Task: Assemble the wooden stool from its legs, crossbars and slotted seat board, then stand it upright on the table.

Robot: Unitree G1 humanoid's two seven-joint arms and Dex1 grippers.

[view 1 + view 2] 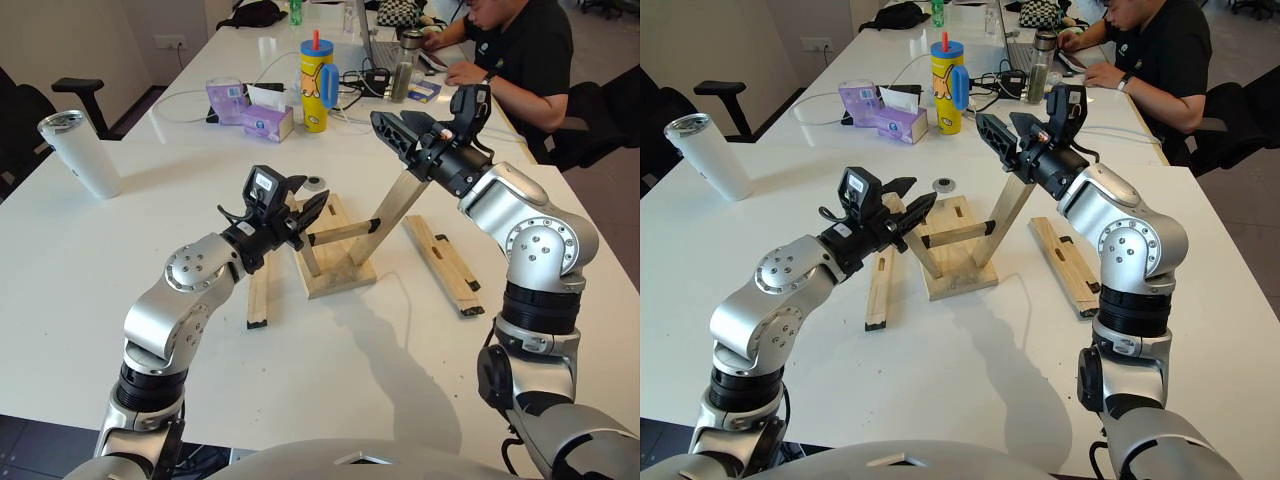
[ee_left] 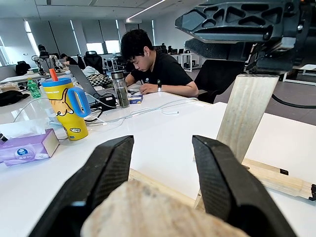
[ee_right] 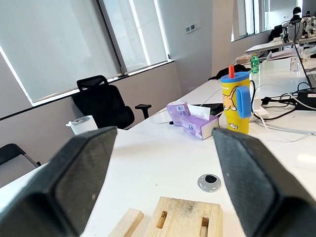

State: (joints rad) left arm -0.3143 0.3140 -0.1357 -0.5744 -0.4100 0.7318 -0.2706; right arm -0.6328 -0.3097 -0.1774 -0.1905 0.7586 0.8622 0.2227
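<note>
The slotted seat board (image 1: 340, 275) lies flat at the table's middle. Two wooden legs stand tilted in it, joined by a crossbar (image 1: 340, 235). My left gripper (image 1: 312, 195) is shut on the top of the nearer leg (image 1: 305, 250); the left wrist view has that leg's end (image 2: 163, 215) between the fingers (image 2: 106, 180). My right gripper (image 1: 385, 130) is part open, its underside resting on the top of the taller leg (image 1: 395, 215). The right wrist view looks level across the table between its spread fingers (image 3: 84, 182), with the seat board (image 3: 185, 219) at the bottom edge.
One loose wooden piece (image 1: 258, 295) lies left of the board, and another slotted one (image 1: 445, 262) to its right. A white tumbler (image 1: 80, 150), a tissue box (image 1: 265, 122), a yellow cup (image 1: 316, 85) and cables stand farther back. A person sits at the far right.
</note>
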